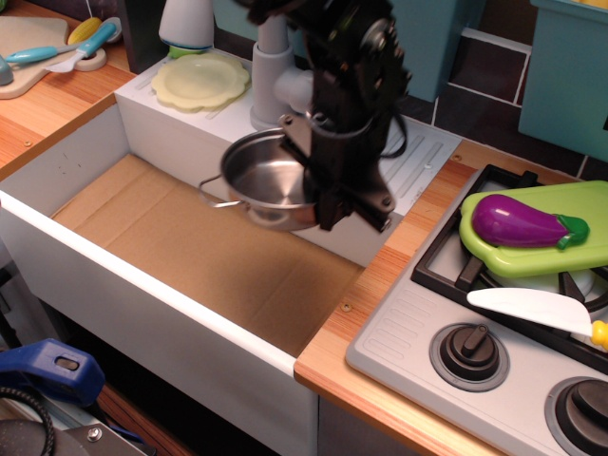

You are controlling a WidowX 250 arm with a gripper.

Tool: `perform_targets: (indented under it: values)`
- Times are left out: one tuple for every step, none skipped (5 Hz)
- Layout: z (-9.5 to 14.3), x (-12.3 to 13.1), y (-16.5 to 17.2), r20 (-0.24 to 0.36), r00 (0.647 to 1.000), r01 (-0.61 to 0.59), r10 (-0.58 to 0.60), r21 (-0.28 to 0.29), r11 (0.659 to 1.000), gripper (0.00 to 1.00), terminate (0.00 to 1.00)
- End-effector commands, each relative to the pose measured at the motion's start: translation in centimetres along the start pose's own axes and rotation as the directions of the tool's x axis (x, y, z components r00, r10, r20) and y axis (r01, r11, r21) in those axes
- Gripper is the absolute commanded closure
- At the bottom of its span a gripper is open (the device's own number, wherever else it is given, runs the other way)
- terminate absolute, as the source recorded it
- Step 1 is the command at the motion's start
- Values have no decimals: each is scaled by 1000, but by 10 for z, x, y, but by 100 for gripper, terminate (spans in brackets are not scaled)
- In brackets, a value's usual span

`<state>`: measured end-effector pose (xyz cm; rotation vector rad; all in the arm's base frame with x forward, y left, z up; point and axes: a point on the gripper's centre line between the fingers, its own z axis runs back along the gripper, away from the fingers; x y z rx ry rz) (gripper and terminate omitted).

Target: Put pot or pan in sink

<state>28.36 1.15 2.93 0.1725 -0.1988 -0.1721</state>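
The small shiny steel pot (264, 180) hangs in the air over the right part of the sink, tilted a little, one wire loop handle sticking out to the left. My black gripper (328, 195) is shut on the pot's right rim and holds it above the sink's brown floor (199, 252). The sink is a large white basin with a grey faucet (275, 81) on its back ledge. The pot's right handle is hidden behind the gripper.
A pale yellow plate (199, 80) lies on the back ledge. Right of the sink is a toy stove (475, 332) with knobs, a green board carrying a purple eggplant (524, 221), and a white knife (537, 309). Utensils lie on the far-left wooden counter (57, 47).
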Motion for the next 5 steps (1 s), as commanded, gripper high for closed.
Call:
perform_targets:
  values:
    - [-15, -8, 23, 125, 988, -96, 89, 52, 994, 100, 0]
    - [-36, -4, 33, 161, 985, -69, 58, 66, 995, 100, 0]
    - [-45, 1, 32, 188, 980, -68, 62, 21, 997, 0, 0]
    - [-45, 1, 32, 188, 980, -68, 62, 21, 997, 0, 0]
    - [-45, 1, 32, 188, 980, -68, 62, 21, 997, 0, 100]
